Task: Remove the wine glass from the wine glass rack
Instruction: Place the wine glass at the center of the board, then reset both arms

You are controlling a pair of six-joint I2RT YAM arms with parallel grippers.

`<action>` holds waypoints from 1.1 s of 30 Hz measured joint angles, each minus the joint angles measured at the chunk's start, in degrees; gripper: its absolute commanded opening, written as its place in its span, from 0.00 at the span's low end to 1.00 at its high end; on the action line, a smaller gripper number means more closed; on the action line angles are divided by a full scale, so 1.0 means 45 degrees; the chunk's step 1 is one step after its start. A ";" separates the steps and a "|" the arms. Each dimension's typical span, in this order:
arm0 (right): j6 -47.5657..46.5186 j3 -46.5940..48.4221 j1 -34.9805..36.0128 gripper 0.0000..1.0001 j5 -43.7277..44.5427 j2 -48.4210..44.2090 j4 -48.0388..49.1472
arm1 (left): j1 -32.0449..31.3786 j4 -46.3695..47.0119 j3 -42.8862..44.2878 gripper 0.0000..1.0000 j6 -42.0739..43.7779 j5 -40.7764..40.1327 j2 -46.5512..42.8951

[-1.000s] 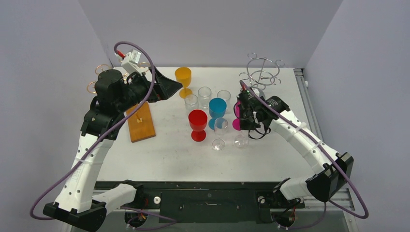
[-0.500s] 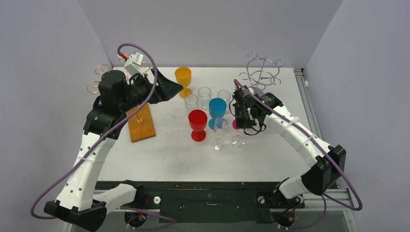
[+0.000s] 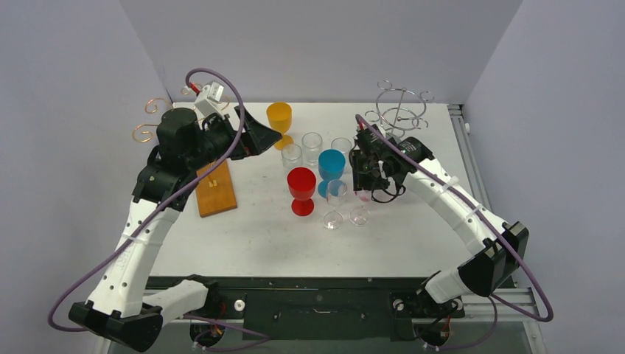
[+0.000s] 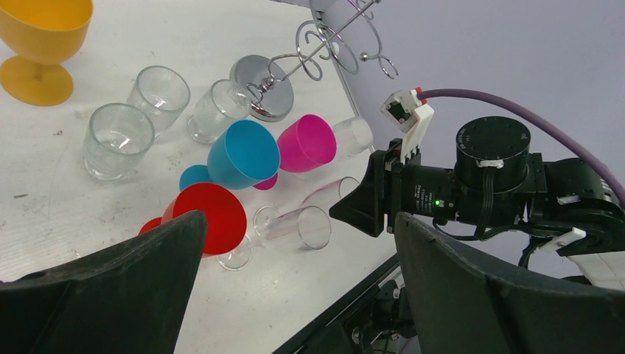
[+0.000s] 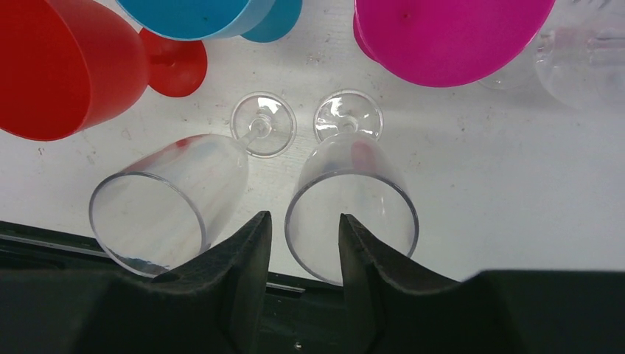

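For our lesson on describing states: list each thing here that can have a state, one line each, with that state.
Wire rack, upright, no glasses hanging.
First clear glass, standing, rim edge between the right pincer's parted fingers.
Second clear glass, standing, untouched.
Red goblet, standing.
Blue goblet, standing.
Pink goblet, standing.
Orange goblet, standing.
Tumblers, standing, empty.
Left pincer, open, empty.
Right pincer, open.
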 measured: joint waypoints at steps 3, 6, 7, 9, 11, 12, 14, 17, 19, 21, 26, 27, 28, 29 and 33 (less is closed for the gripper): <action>-0.0010 0.0223 0.0000 0.41 0.0005 -0.0005 -0.0068 | -0.0068 0.0019 -0.0078 0.96 0.0005 -0.0010 0.0078; -0.0010 0.0393 0.0000 0.44 0.0010 -0.0015 -0.0121 | -0.0107 0.0034 -0.0087 0.96 0.0015 -0.0015 0.0170; -0.0005 0.0437 0.0000 0.44 0.0010 -0.0015 -0.0141 | -0.0136 0.0049 -0.0087 0.96 0.0019 -0.0029 0.0189; -0.0010 0.0495 0.0000 0.45 0.0015 -0.0058 -0.0189 | -0.0199 0.0063 -0.0087 0.96 0.0039 -0.0063 0.0223; -0.0010 0.0549 0.0000 0.48 0.0019 -0.0092 -0.0253 | -0.0291 0.0068 -0.0087 0.96 0.0078 -0.0151 0.0282; -0.0010 0.0602 0.0000 0.49 0.0029 -0.0121 -0.0291 | -0.0350 0.0063 -0.0087 0.96 0.0107 -0.0223 0.0330; -0.0005 0.0719 -0.0005 0.52 0.0087 -0.0209 -0.0325 | -0.0500 0.0049 -0.0087 0.96 0.0180 -0.0413 0.0471; -0.0005 0.1005 -0.0039 0.57 0.0223 -0.0437 -0.0408 | -0.0831 -0.0024 -0.0058 0.96 0.0296 -0.0855 0.0724; -0.0010 0.1341 -0.0112 0.59 0.0306 -0.0617 -0.0442 | -0.1112 -0.0102 0.0000 0.96 0.0437 -0.1156 0.0884; -0.0005 0.1773 -0.0175 0.63 0.0389 -0.0797 -0.0442 | -0.1433 -0.0189 0.0170 0.96 0.0563 -0.1491 0.1044; 0.0044 0.2987 -0.0437 0.69 0.0578 -0.1161 -0.0029 | -0.2210 -0.0379 0.1088 0.96 0.0913 -0.2288 0.1452; 0.0102 0.3206 -0.0457 0.70 0.0573 -0.1205 0.0160 | -0.2361 -0.0418 0.1326 0.96 0.0971 -0.2433 0.1559; 0.0155 0.3400 -0.0505 0.70 0.0568 -0.1234 0.0379 | -0.2482 -0.0432 0.1579 0.96 0.1030 -0.2613 0.1676; 0.0238 0.3541 -0.0529 0.71 0.0559 -0.1268 0.0675 | -0.2594 -0.0476 0.1841 0.96 0.1093 -0.2788 0.1797; 0.0529 0.3750 -0.0539 0.71 0.0408 -0.1370 0.2011 | -0.2851 -0.0962 0.3118 0.96 0.1409 -0.3779 0.2351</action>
